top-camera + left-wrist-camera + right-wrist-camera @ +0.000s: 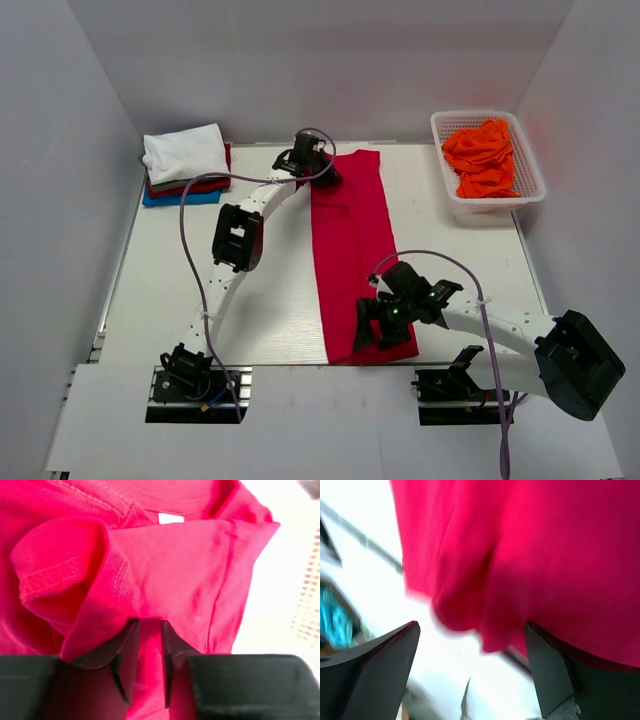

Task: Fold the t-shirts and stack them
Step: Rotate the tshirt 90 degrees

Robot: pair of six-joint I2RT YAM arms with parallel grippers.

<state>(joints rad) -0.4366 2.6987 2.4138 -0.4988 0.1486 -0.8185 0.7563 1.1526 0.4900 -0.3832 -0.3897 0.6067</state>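
A crimson t-shirt [350,240] lies folded into a long narrow strip running from the far side of the table to its near edge. My left gripper [318,168] is at the strip's far end. In the left wrist view its jaws [147,622] stand narrowly apart with red cloth lying beneath them, a sleeve fold [60,575] draped beside the left finger, and the white neck label [171,518] beyond. My right gripper [372,328] hovers over the near hem. Its jaws [471,627] are wide open, with the blurred hem edge [465,605] between them and nothing gripped.
A stack of folded t-shirts [183,152] sits at the back left, white on top of dark red and blue. At the back right stands a white basket [531,183] with crumpled orange shirts [483,155] in it. White walls enclose the table [260,310].
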